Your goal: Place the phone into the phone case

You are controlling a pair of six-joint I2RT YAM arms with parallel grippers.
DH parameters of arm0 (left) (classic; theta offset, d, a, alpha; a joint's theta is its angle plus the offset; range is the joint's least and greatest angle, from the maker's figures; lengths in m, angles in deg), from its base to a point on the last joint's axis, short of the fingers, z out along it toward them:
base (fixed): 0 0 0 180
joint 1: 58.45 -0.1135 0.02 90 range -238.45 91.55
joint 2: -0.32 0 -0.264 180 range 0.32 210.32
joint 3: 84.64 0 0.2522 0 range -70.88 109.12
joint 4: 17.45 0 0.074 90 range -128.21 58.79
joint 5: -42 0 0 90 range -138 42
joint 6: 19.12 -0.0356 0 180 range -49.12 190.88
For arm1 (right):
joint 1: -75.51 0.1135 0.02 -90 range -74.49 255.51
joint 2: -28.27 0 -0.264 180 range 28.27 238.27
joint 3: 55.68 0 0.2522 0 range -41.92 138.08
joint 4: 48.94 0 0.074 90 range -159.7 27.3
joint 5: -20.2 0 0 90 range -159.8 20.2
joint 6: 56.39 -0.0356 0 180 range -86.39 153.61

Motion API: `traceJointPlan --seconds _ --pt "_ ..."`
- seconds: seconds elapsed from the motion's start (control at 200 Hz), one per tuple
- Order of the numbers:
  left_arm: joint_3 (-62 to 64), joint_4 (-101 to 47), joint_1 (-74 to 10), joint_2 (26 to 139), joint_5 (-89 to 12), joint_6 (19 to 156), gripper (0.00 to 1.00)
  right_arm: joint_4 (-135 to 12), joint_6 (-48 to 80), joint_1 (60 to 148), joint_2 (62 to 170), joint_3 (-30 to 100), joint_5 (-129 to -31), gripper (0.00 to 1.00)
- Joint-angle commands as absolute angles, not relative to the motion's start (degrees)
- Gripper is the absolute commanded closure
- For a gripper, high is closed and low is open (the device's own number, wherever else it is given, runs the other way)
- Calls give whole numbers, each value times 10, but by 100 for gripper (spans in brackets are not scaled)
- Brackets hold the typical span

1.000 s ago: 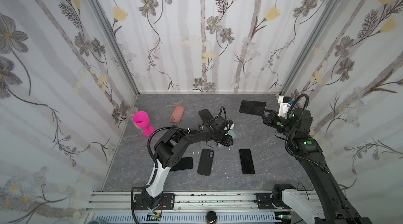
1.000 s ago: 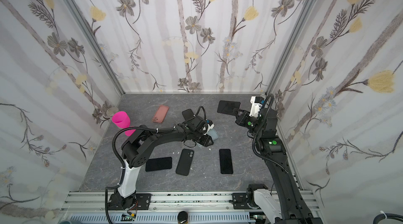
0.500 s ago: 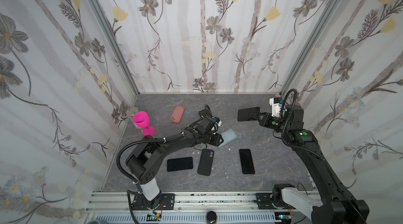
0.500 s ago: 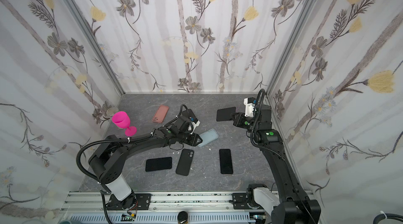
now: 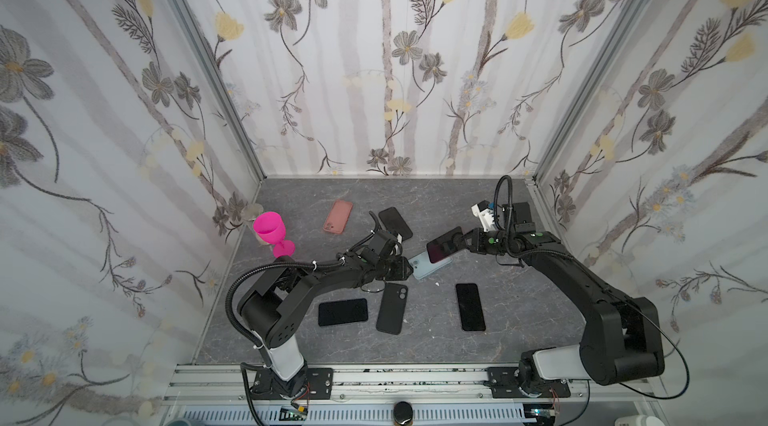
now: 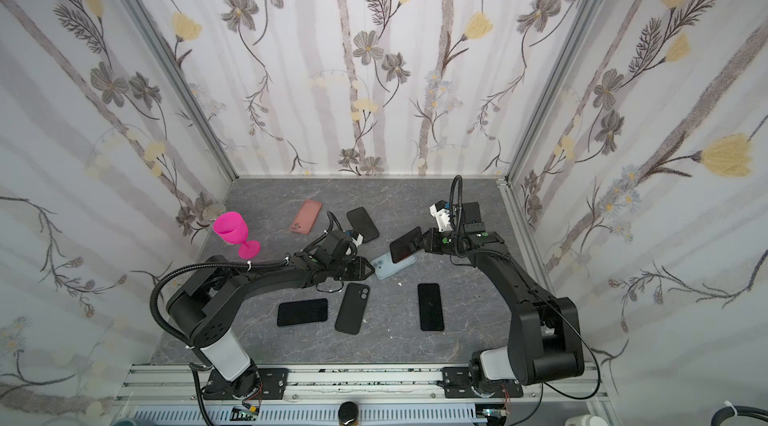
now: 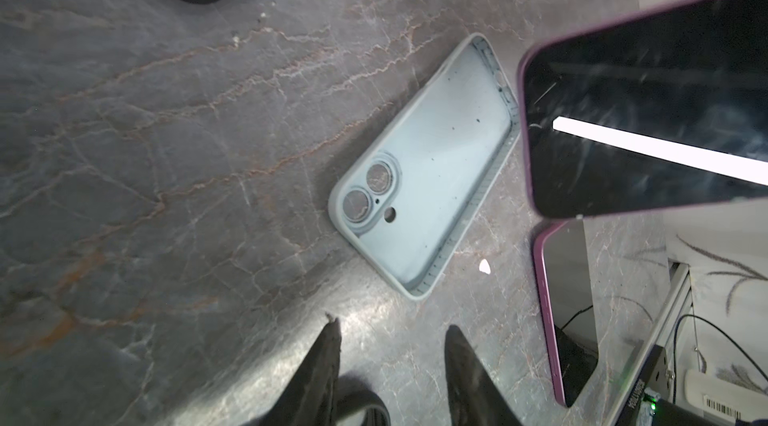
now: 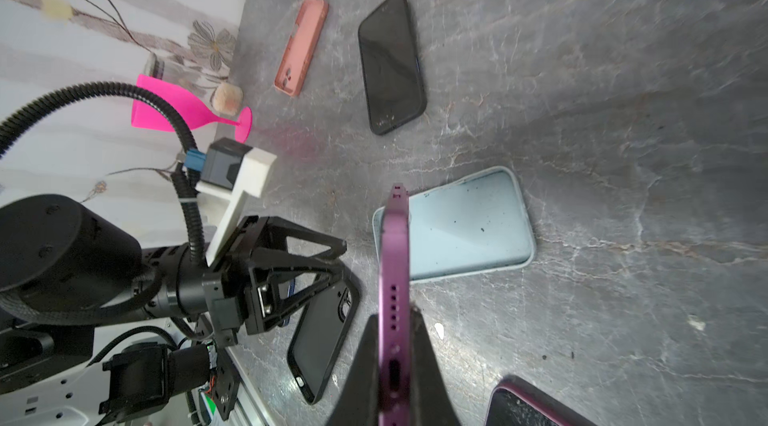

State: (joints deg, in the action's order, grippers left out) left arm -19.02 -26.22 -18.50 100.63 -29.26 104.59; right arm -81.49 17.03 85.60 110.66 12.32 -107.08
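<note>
Top views both show a grey marbled tabletop point(image 5: 532, 320) boxed in by floral-wallpaper walls point(image 5: 374, 50), with an aluminium rail point(image 5: 415, 380) along the front. Right gripper point(image 8: 395, 320) is clamped on the purple phone point(image 8: 394, 253), tilted over the light-blue phone case point(image 7: 428, 179); contact unclear. Case lies flat, open side up, mid-table. Left gripper point(image 7: 390, 328) is parted, nothing between its fingers, near the case. Pink goblet point(image 5: 270, 228), salmon case point(image 5: 338, 216) and dark phones point(image 5: 469, 307) lie scattered around.
</note>
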Motion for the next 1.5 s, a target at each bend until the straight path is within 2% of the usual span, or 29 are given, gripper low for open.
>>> traceJointPlan --seconds 0.0,0.39,0.579,0.924,1.299,1.494 --pt "-168 -225 -188 1028 -281 1060 59 -770 177 862 1136 116 -1099 100" --pt "-122 -213 -191 1102 -260 1060 59 -770 170 865 1170 94 -1089 100" --pt "-93 -209 -191 1122 -254 1061 59 -769 128 862 1156 70 -1064 100" --pt "-23 -200 -193 1160 -247 1075 58 -718 71 862 1125 35 -1091 100" --pt "-115 -175 -197 1099 -266 1105 57 -660 28 857 1119 -8 -1092 100" --pt "-150 -152 -195 1103 -255 1120 57 -623 12 856 1133 -29 -1104 100"
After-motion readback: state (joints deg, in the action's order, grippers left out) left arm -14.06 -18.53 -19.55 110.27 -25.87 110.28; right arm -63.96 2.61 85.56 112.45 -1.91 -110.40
